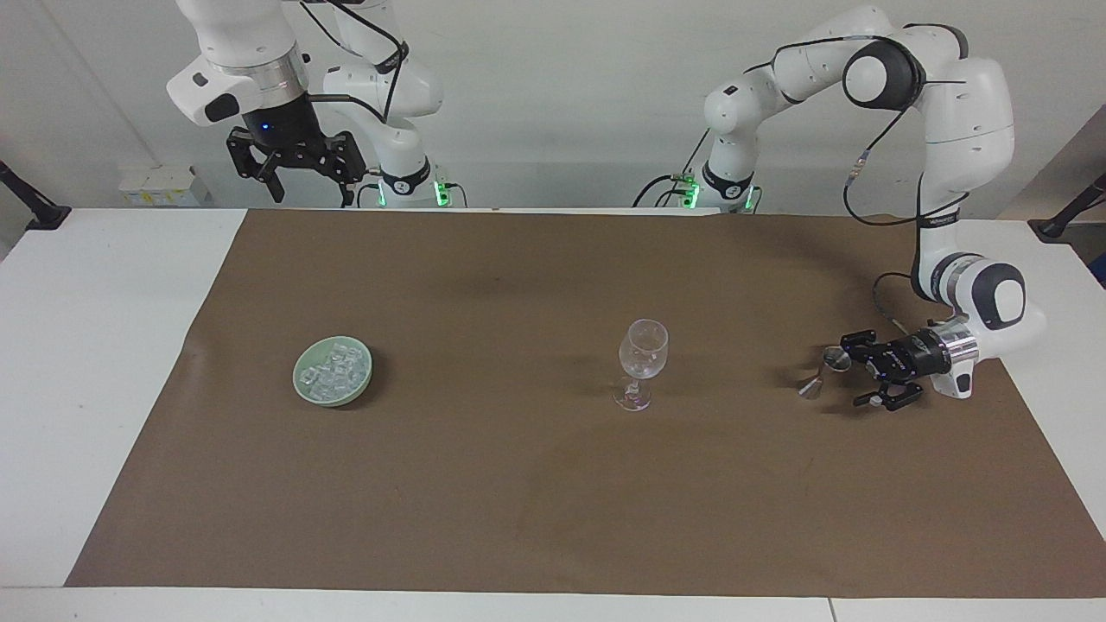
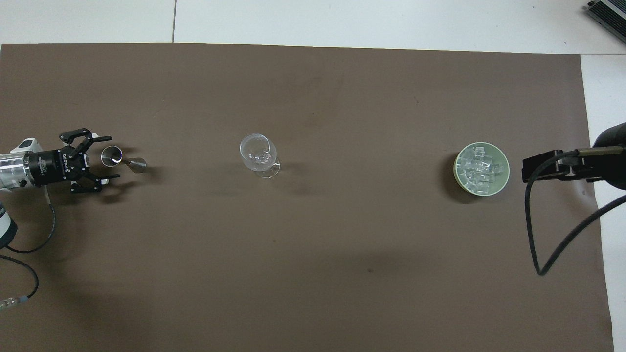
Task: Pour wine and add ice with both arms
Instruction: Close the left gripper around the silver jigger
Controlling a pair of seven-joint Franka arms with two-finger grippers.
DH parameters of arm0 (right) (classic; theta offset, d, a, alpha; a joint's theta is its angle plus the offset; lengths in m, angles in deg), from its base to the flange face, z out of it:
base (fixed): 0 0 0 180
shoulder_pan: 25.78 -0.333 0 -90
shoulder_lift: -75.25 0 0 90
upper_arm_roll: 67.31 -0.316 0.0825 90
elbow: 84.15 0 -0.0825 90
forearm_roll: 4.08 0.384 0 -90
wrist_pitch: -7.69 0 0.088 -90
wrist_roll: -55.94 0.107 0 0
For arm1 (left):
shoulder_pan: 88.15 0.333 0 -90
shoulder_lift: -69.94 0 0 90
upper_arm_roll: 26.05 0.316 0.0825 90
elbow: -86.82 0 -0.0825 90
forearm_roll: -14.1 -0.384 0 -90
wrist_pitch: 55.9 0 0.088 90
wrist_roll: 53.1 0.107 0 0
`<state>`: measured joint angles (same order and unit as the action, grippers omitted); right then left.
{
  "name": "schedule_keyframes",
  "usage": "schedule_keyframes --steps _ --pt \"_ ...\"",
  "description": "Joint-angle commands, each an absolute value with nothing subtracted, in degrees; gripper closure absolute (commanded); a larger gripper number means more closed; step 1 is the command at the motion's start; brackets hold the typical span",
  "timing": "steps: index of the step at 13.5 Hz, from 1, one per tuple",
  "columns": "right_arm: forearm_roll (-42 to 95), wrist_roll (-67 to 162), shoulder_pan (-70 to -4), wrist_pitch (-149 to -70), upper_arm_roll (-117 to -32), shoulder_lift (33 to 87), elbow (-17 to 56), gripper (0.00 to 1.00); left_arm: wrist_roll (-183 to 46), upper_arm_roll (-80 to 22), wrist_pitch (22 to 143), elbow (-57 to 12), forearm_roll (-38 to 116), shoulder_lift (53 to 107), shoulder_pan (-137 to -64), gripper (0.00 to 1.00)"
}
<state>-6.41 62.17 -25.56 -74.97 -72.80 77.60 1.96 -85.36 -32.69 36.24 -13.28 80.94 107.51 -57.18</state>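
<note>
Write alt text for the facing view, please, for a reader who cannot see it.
The left gripper, open and lying sideways, reaches around a metal jigger on a brown mat. A wine glass stands mid-table beside a green bowl of ice; the right gripper waits, raised and open.

There are two robot arms (image 1: 959,112), and each one has one gripper, so two grippers: the left gripper (image 1: 854,371) and the right gripper (image 1: 298,173). There is one brown mat (image 1: 553,484). On it stand one wine glass (image 1: 641,363), one small metal measuring cup (image 1: 825,370) beside the wine glass, and one green bowl (image 1: 304,393). The bowl holds a heap of ice (image 2: 478,168), maybe a dozen cubes; they are too small to count for sure.
</note>
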Motion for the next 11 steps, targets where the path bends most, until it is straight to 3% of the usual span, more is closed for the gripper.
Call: schedule_keyframes --steps 1,11 --pt "-5.0 60.7 -24.9 -75.7 -72.9 78.9 3.7 0.0 -86.3 -32.3 36.4 -12.4 83.0 109.1 -57.8 0.0" --pt "-5.0 60.7 -24.9 -75.7 -72.9 78.9 3.6 0.0 -86.2 -32.8 35.9 -12.5 83.9 109.3 -57.9 0.0"
